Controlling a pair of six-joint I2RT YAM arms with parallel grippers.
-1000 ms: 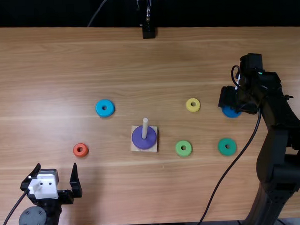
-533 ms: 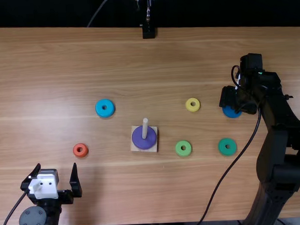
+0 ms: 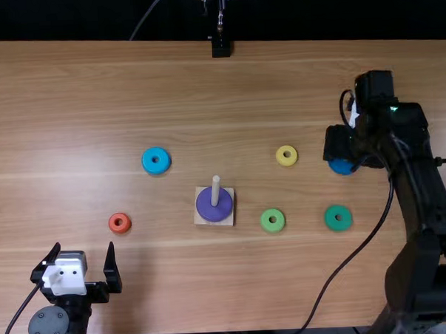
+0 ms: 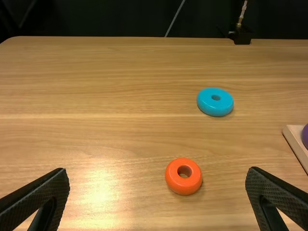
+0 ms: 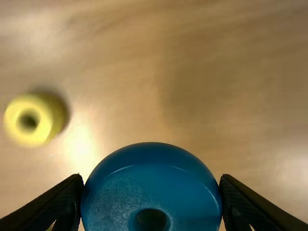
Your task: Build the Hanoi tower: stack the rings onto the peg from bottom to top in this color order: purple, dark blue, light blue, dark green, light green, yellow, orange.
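My right gripper (image 3: 348,148) is at the table's right side in the top view, with the dark blue ring (image 3: 341,167) at it. In the right wrist view, that gripper (image 5: 151,197) is shut on the dark blue ring (image 5: 151,185), one finger on each side. The purple ring (image 3: 214,204) lies on the base around the peg (image 3: 216,188). Light blue ring (image 3: 156,161), dark green ring (image 3: 338,217), light green ring (image 3: 273,220), yellow ring (image 3: 286,156) and orange ring (image 3: 119,223) lie loose. My left gripper (image 3: 79,269) stands open near the orange ring; its own view shows its fingers (image 4: 36,199) wide apart.
A thin black cable (image 3: 338,269) curves from the right arm down to the table's near edge. A dark stand (image 3: 221,45) is at the table's far edge. The wooden base (image 3: 214,223) sits near the middle.
The right arm has shifted and appears raised, and the dark blue ring has moved slightly left with its gripper. The left arm and the other rings stay where they were.
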